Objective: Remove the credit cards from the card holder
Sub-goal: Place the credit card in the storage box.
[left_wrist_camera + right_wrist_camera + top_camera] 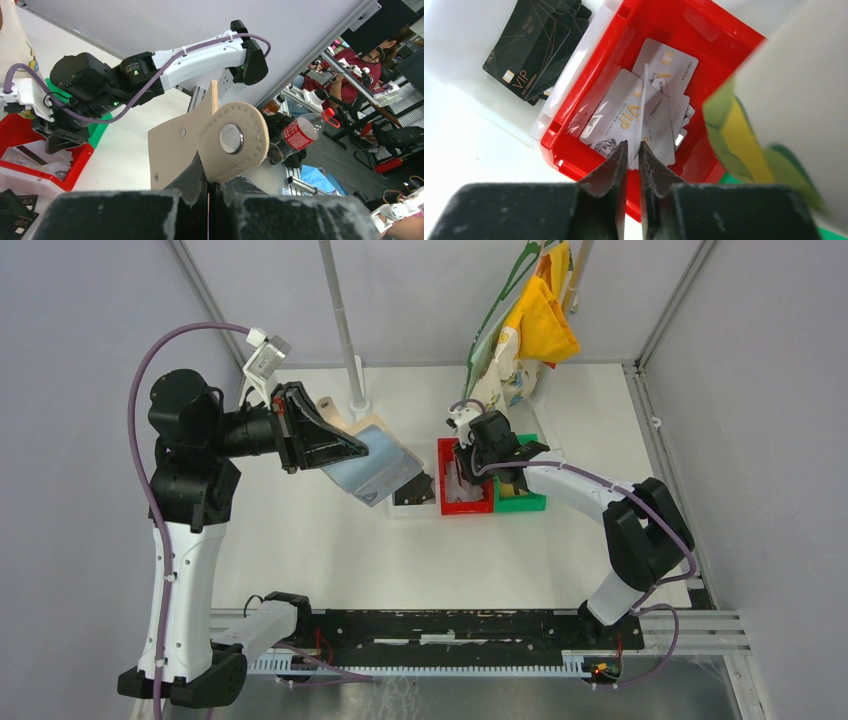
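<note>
My left gripper [340,448] is shut on the card holder [378,468], a tan wallet with a pale blue-grey panel, held tilted above the table. In the left wrist view the jaws [210,176] pinch its tan flap, with the strap tab and metal snap [231,138] just above them. My right gripper [468,452] hangs over the red bin [446,502]. Its jaws [632,145] are opening to let go of a thin pale credit card [642,95] seen edge-on. Several grey-white credit cards [616,120] lie in the red bin [574,165].
Several black VIP cards [526,37] lie in a clear tray [413,492] left of the red bin. A green bin [522,502] sits to its right. Yellow-and-white cloths [540,310] hang at the back beside a white pole [345,330].
</note>
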